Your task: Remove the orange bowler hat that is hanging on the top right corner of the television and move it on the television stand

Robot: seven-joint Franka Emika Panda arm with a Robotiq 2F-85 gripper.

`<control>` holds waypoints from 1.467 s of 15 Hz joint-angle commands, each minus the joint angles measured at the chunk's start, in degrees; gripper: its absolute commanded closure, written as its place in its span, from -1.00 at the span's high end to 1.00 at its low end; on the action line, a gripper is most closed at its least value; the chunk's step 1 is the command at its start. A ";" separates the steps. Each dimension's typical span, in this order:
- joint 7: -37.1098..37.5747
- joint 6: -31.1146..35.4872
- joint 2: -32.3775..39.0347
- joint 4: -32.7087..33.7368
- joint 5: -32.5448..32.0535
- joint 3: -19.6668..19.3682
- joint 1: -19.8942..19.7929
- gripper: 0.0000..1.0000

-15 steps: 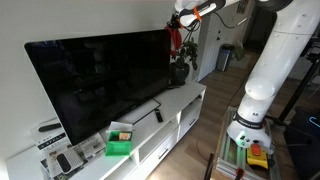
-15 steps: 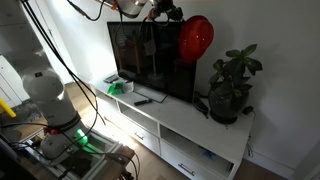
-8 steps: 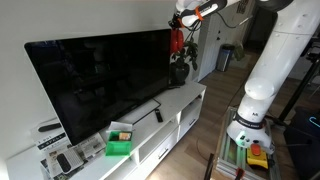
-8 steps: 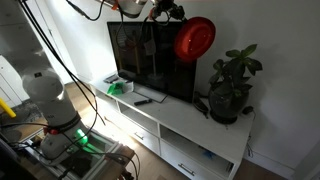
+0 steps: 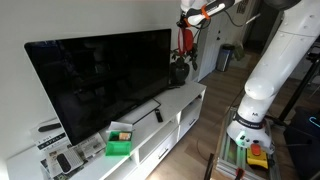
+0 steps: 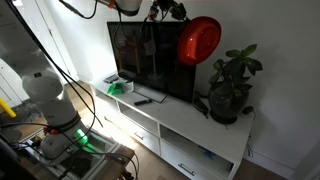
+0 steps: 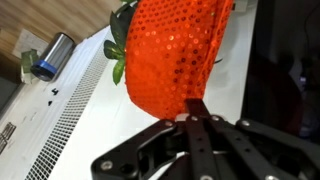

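The orange bowler hat (image 5: 184, 38) hangs from my gripper (image 5: 187, 16) just beyond the top corner of the television (image 5: 100, 85), clear of the bezel. In an exterior view the hat (image 6: 199, 40) shows its round sequined face beside the television (image 6: 150, 60), with the gripper (image 6: 170, 12) above it. In the wrist view my gripper (image 7: 193, 104) is shut on the edge of the hat (image 7: 175, 50), which fills the upper middle. The white television stand (image 5: 175, 110) lies below; it also shows in an exterior view (image 6: 185, 120) and in the wrist view (image 7: 90, 100).
A potted plant (image 6: 230, 90) stands on the stand below the hat; it also shows in an exterior view (image 5: 178, 70). A green box (image 5: 120, 141) and a remote (image 6: 145, 99) lie in front of the screen. A grey and blue trash can (image 7: 48, 58) stands on the floor.
The gripper has carried the hat a little sideways, away from the television's corner. The hat has swung slightly as it moved.
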 commanded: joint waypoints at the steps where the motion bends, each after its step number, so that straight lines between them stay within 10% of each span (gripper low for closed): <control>1: -2.94 -7.67 -4.92 -6.09 0.60 0.16 1.29 -1.00; 11: -9.51 -17.78 -0.98 -15.08 12.02 -0.17 2.56 -1.00; 22: -10.53 -11.51 6.37 -16.27 13.21 -1.60 2.87 -0.98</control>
